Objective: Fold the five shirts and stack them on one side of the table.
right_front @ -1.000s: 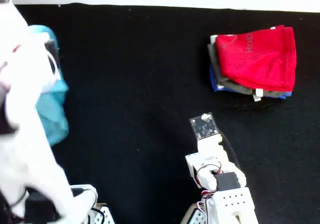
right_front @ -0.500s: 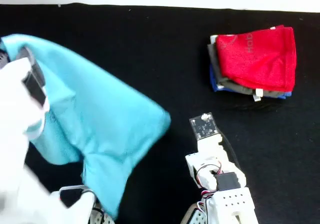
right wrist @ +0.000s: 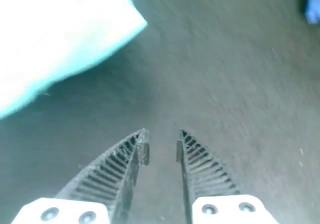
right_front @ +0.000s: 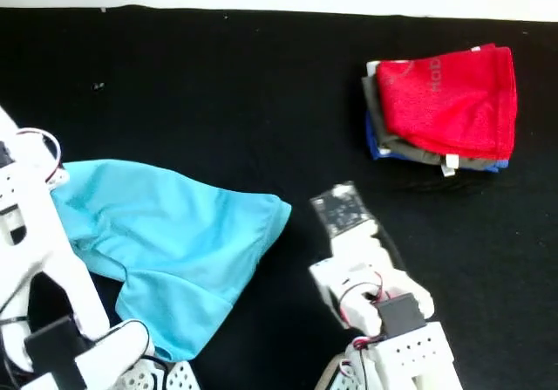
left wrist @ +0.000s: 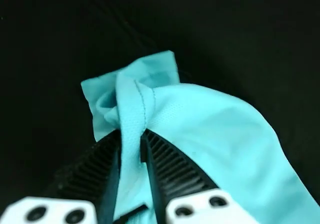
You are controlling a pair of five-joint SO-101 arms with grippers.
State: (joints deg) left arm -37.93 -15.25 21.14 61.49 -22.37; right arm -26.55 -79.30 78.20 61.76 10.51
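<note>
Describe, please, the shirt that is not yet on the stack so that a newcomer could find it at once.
On the black table, look away from the stack of folded shirts at the far right, toward the near left. There a turquoise shirt lies spread out, a hem pinched in the left gripper. It alone is unfolded and turquoise.

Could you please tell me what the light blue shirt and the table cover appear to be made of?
The light blue shirt: seemingly a thin knit fabric, matte, with a fine mesh texture and a stitched hem; it drapes in soft folds. The table cover: probably black matte cloth or felt; no shine, weave too fine to tell.
</note>
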